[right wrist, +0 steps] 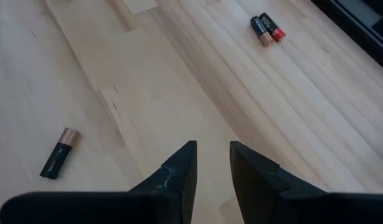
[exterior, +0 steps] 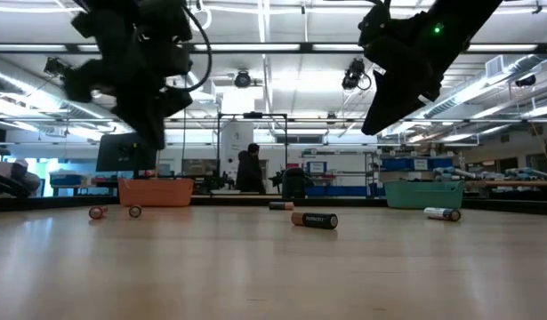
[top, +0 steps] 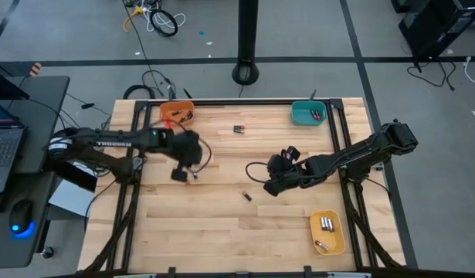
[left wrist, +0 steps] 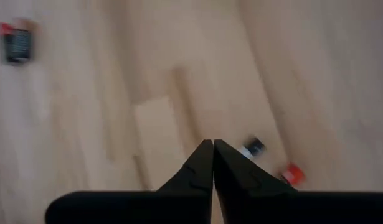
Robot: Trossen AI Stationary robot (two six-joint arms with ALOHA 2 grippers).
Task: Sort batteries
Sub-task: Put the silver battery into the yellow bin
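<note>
batteries (top: 244, 196), several loose, three bins

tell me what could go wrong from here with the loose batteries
The left gripper has its fingers shut with nothing between them, so it may have missed the small batteries lying just beside the tips. The lone battery on bare wood is round and could roll if the right gripper nudges it.
</note>
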